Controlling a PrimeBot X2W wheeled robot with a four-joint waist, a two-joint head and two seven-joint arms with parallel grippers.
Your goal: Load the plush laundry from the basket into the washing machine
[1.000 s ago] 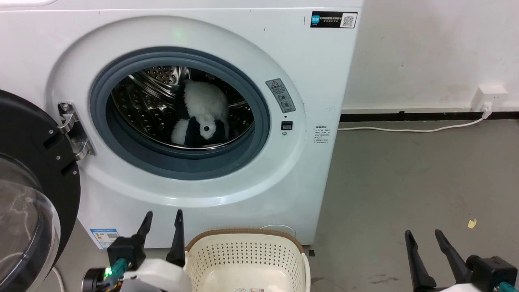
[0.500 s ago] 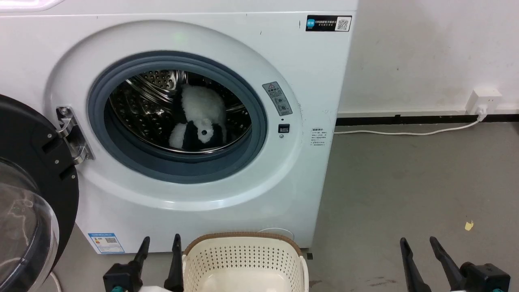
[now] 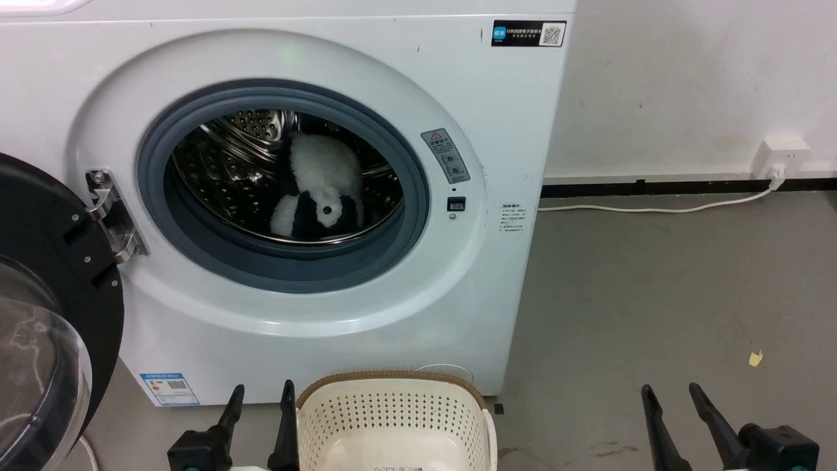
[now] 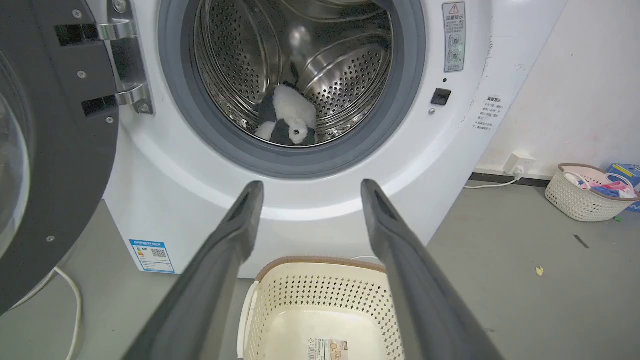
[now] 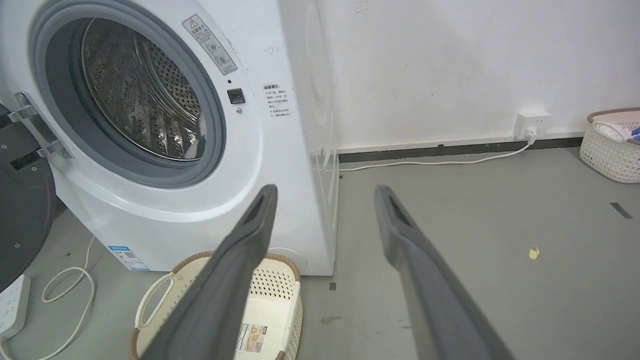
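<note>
— Checking the washing machine first: is the load in?
— It looks so. Its door hangs wide open at the porthole's 9 o'clock, and the steel drum is in plain sight behind the grey seal.
— And the basket?
— On the floor at the machine's 6 o'clock, just in front of it. A printed label shows on its bottom, and there is no laundry in the part I can see.
— So where is the plush laundry?
— Low in the drum, around its 6 o'clock, well behind the seal with nothing draped over the lip.
— The grippers?
— The left gripper sits just beside the basket at its 9 o'clock, fingers spread and holding nothing. The right gripper is well off at the basket's 3 o'clock, over bare floor, likewise spread and empty.
— Then what is the step, and how is it done well?
— I judge it a final check. Hold both arms low and clear of the door's swing, and confirm that no limb of the toy lies on the seal. If the door is to be shut, the left arm is nearer: push on the black frame, not the glass.
</note>
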